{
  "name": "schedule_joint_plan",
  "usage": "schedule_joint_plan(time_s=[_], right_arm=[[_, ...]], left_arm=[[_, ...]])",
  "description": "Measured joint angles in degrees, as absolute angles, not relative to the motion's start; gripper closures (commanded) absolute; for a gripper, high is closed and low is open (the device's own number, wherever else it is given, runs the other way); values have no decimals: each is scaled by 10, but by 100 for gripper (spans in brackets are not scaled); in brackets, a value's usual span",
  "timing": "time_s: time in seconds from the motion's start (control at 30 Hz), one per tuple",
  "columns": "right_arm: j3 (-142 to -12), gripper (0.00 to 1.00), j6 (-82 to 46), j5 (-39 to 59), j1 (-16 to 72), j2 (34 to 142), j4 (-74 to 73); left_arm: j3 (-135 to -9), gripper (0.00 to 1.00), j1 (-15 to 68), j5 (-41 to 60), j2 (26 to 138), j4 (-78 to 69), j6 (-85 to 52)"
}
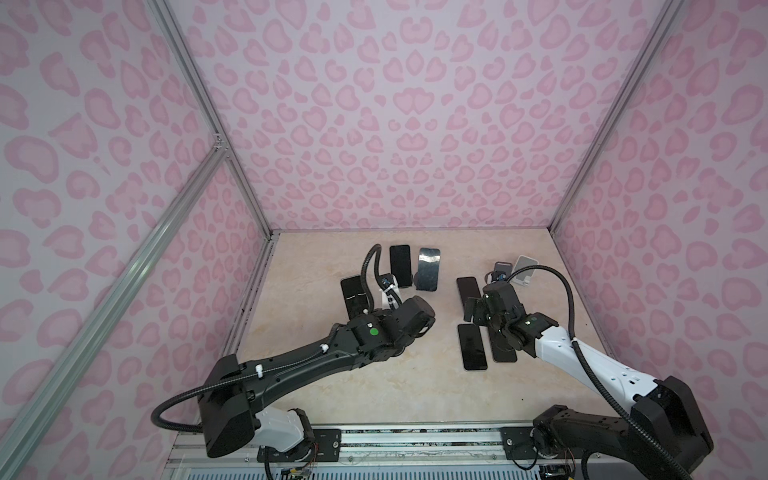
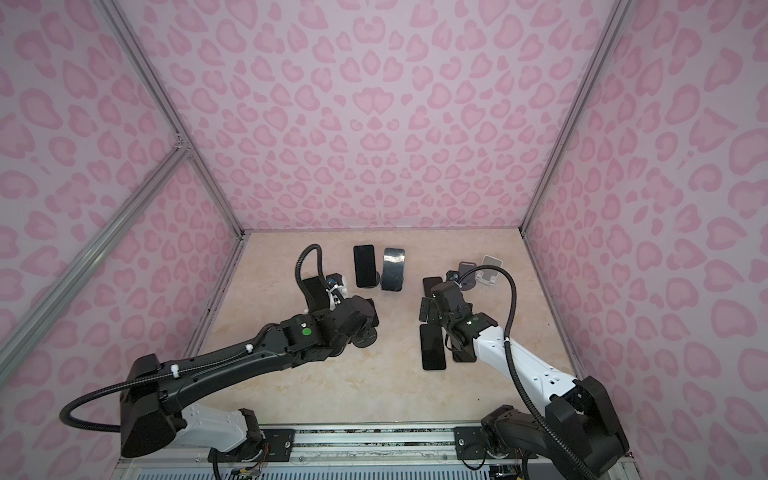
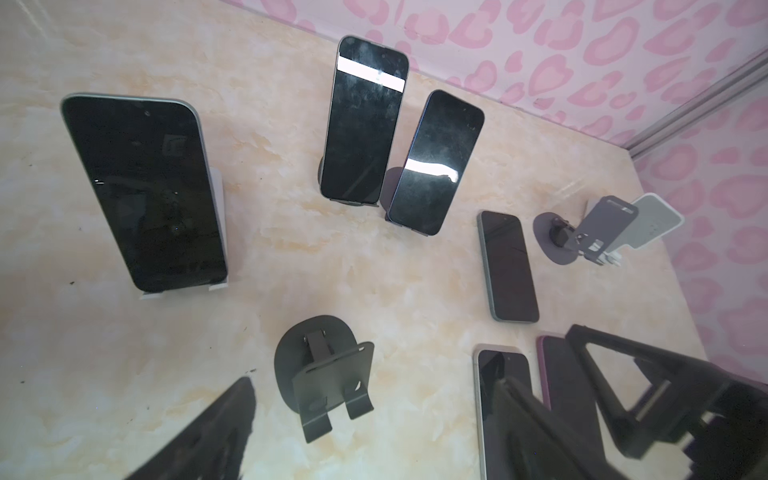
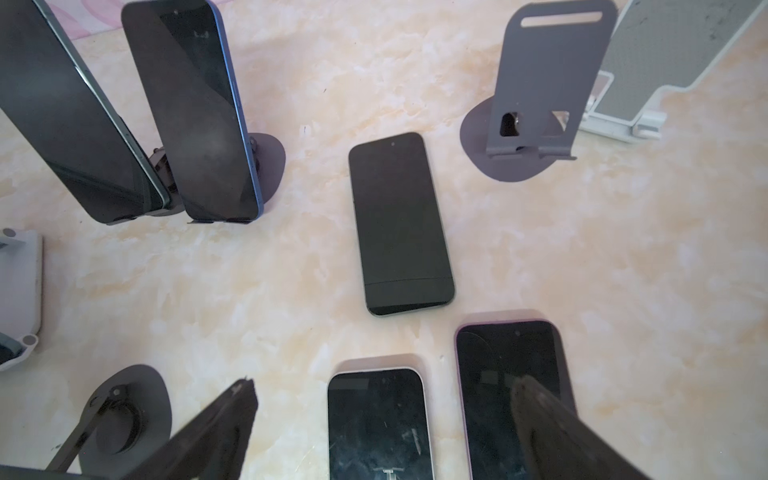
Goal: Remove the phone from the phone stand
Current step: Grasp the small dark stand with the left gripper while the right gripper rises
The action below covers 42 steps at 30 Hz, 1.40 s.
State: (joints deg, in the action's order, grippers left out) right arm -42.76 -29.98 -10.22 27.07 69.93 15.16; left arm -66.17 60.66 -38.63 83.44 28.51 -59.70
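The left arm [image 1: 291, 365] reached from the front-left base diagonally toward the middle of the bench [image 1: 374, 399], with its wrist pitched downward. The left end effector [image 3: 376, 386] hung above the bench with its fingers [image 3: 224, 424] spread wide and gripped nothing. An empty dark stand [image 3: 324, 374] stood on the bench below the gap.

Left of that stand, a large phone [image 3: 141, 191] leaned upright in a white stand [image 3: 219, 216], clear of both arms. At the rear centre, a second phone [image 3: 361, 124] and a third phone [image 3: 436, 162] rested side by side on dark stands.

The right arm [image 1: 582, 357] extended inward from the front-right base, with its wrist angled down. The right end effector [image 4: 382, 399] was also fully spread and empty. It was poised over three phones lying flat, screens up:

- a dark phone [image 4: 399, 224]
- a white-edged phone [image 4: 378, 424]
- a purple-edged phone [image 4: 494, 399]

At the right rear stood a vacant grey stand [image 4: 540, 83], with a vacant pale stand [image 4: 665, 62] just beside it.
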Motion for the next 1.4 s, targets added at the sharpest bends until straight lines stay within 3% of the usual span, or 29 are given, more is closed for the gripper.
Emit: schedule_joint_plan(time_s=[0.23, 0.6, 0.93, 1.2, 1.4], right_arm=[[-400, 2, -309, -70, 263, 679, 115], [-376, 3, -323, -60, 260, 659, 83], [-358, 4, -323, -44, 260, 643, 62], [-358, 5, -323, -42, 260, 652, 55], [-359, 5, -323, -38, 260, 659, 55]], left_arm=[[-744, 0, 612, -406, 977, 354, -671], [-751, 1, 613, -398, 1027, 397, -710], [-744, 18, 612, -410, 1068, 374, -698], [-725, 19, 595, -424, 1074, 349, -692], [-715, 34, 584, -418, 1081, 329, -673]])
